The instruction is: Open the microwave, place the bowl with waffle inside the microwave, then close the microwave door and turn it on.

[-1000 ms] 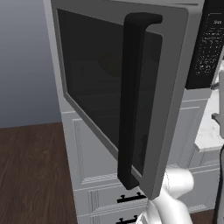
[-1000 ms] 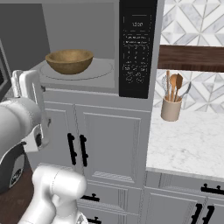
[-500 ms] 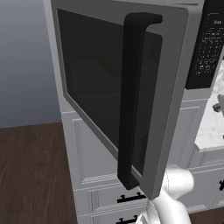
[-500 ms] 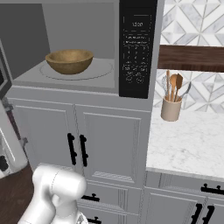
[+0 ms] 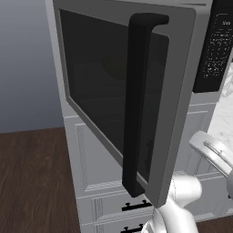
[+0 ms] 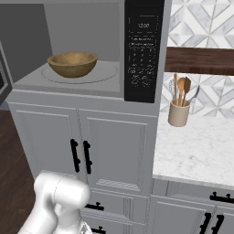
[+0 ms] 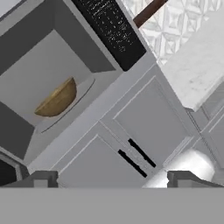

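The microwave door (image 5: 132, 91) is swung wide open, and the bowl (image 6: 72, 64) is already set on the turntable inside the microwave (image 6: 91, 50); whether the waffle lies in it cannot be told. The gripper (image 7: 111, 179) is spread wide and empty, held back from the cabinets (image 6: 87, 146). What is left, by this judgement, is the door to be shut and the keypad (image 6: 142, 50) to be pressed.

The white marks on the microwave's keypad (image 6: 142, 50) are too small to read.

My left base camera sits close behind the swung-open grey-framed dark-glass microwave door (image 5: 132, 95); right base and rolled hand cameras share the open grey microwave cavity (image 6: 73, 55).
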Robot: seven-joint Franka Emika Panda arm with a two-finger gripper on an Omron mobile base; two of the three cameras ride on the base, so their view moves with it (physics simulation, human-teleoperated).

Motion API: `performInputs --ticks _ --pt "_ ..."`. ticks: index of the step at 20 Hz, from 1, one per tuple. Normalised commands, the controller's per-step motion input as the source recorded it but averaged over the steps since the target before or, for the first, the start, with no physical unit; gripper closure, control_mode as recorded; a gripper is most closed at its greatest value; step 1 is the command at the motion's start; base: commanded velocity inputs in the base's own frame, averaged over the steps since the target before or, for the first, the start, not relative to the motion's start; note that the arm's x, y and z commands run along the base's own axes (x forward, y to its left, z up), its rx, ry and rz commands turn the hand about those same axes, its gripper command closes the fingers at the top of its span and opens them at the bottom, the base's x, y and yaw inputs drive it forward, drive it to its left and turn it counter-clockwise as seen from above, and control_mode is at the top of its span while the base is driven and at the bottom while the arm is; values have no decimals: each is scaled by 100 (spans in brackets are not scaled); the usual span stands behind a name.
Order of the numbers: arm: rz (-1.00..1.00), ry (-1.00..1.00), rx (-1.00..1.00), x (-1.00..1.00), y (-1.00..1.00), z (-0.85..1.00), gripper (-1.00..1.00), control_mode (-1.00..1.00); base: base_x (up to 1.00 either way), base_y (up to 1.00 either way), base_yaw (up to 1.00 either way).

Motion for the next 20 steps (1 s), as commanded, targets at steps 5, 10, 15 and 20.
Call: performInputs --ticks 5,10,15,20 --pt "0 7 -42 -89 48 0 -100 -100 0 0 0" --pt "1 2 -36 -53 75 0 -100 -100 0 0 0" --pt "-2 -7 -17 3 100 0 -100 -100 0 0 0" --pt "-25 -3 -13 68 86 0 -100 -100 0 0 0"
